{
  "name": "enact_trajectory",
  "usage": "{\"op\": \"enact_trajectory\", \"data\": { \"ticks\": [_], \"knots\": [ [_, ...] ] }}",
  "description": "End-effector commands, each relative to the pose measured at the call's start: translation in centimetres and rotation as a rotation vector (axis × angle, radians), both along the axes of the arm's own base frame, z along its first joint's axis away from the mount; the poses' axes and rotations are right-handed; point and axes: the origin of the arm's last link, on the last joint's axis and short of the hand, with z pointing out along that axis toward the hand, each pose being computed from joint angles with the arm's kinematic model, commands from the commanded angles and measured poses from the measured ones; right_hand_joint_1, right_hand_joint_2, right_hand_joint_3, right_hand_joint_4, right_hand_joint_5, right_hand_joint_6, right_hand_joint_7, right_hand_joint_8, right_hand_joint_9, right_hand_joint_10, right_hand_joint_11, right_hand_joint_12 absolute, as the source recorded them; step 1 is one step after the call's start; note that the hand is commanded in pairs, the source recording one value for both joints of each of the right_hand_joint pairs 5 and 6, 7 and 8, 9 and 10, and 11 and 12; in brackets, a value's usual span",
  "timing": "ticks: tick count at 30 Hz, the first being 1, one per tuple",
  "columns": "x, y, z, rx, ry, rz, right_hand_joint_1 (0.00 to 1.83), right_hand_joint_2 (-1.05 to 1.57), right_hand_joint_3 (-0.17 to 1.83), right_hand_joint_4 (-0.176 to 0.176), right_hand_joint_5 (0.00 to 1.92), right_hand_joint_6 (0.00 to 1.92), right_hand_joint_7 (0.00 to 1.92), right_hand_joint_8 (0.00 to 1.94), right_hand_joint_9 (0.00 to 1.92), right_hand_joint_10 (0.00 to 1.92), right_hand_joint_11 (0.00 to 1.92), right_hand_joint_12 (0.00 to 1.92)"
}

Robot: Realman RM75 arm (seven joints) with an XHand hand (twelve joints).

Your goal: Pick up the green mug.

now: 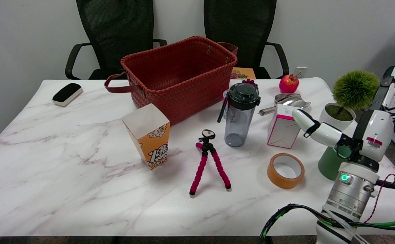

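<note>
Robot hand: your right robot hand [346, 135] sits at the right edge of the frame, over the mug; one white finger [306, 121] points up-left toward the pink box, another reaches up at the far right. It is not gripping the mug; the fingers are spread open.
Mug: the green mug [329, 164] stands on the counter [65, 162] at lower right, mostly covered by your hand and wrist, only its left side showing.
Tape: an orange roll [285, 170] lies just left of the mug, apart from it.
Pink box: a white-and-pink box [282, 130] stands above the tape, beside the pointing finger.
Plant: a round green plant in a white pot [350, 98] sits behind your hand.
Middle of frame: a dark bottle [240, 113], a pink-legged tripod [208, 159], a popcorn box [148, 137].
Upper middle: a red woven basket [180, 78]; to its right a metal scoop [287, 101] and a red fruit [289, 83].
Upper left: a black-and-white eraser [67, 94].
</note>
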Motion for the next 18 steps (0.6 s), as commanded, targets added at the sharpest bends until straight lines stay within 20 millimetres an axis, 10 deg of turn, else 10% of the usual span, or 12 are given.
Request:
{"op": "enact_trajectory", "data": {
  "ticks": [1,18],
  "knots": [
    [-2.8,-0.3,0.3,-0.055,-0.098,0.003,0.86,0.19,0.32,0.000,0.00,0.00,0.06,0.06,0.00,0.00,0.00,0.00],
    [-5.1,2.3,-0.1,-0.246,-0.128,-0.029,0.82,0.33,0.26,0.000,0.00,0.00,0.00,0.00,0.00,0.00,0.00,0.00]
  ]
}}
